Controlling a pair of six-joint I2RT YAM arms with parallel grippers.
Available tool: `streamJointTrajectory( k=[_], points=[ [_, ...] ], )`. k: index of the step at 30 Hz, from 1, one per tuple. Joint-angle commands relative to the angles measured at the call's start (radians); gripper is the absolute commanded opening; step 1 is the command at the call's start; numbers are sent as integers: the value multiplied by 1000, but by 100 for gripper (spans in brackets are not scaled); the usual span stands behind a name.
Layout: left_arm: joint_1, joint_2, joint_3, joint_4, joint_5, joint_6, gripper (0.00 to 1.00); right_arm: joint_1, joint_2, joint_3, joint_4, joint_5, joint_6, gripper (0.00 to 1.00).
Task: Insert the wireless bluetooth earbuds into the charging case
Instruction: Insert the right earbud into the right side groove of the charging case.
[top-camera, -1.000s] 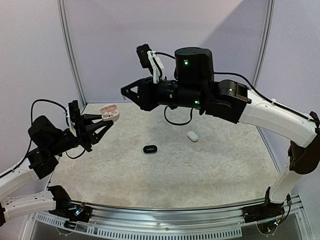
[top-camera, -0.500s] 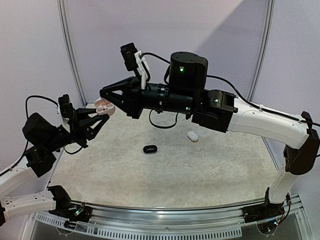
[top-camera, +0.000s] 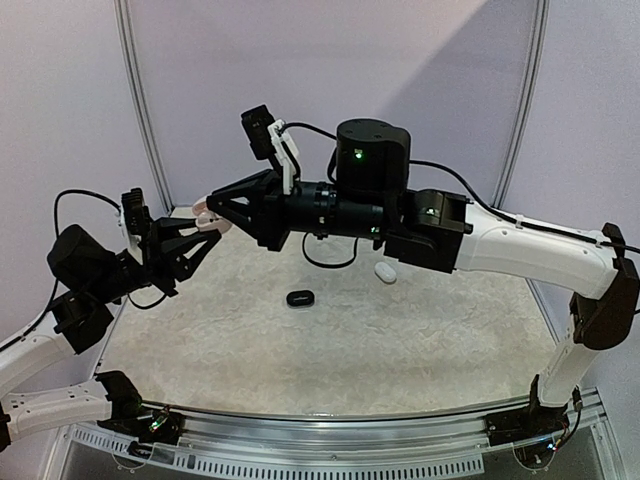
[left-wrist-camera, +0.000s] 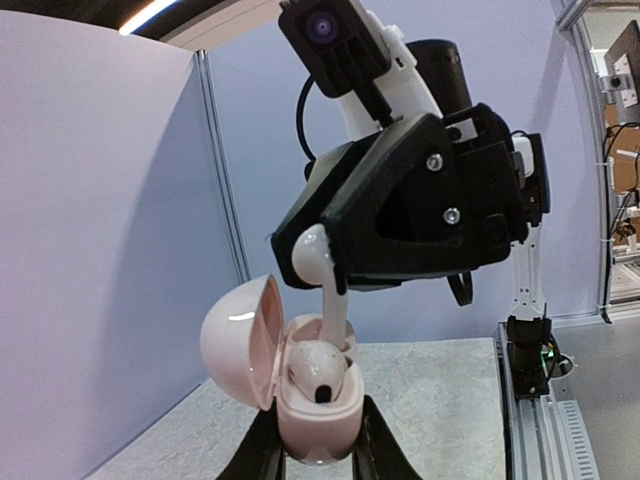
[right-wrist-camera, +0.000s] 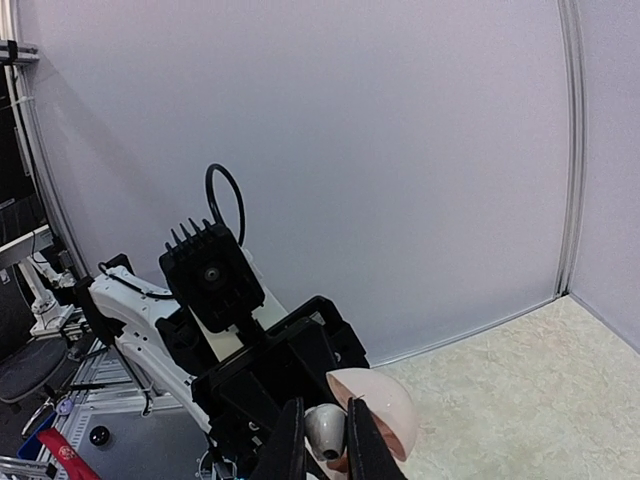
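Pinches the pink charging case (left-wrist-camera: 312, 405) upright in the narrowed left gripper (left-wrist-camera: 318, 442), lid swung open to the left, high over the far left corner of the table (top-camera: 400, 340). Grips a white earbud (left-wrist-camera: 316, 260) by its head in the nearly closed right gripper (top-camera: 207, 206), stem pointing down into the case's rear well. Shows a second earbud (left-wrist-camera: 318, 368) already seated in the front well. Lying apart on the table below: a black case (top-camera: 299, 297) and a white case (top-camera: 385, 272).
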Motion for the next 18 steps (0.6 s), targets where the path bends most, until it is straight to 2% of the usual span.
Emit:
streamJointTrajectory(
  k=[1, 14, 18],
  points=[
    [9, -2, 24, 23, 9, -1, 0, 1, -27, -22, -64, 31, -10, 0],
    [10, -6, 23, 22, 9, 10, 0, 1, -21, -32, -117, 52, -19, 1],
    [10, -9, 22, 19, 13, 16, 0, 1, -4, -28, -137, 79, -14, 28]
  ],
)
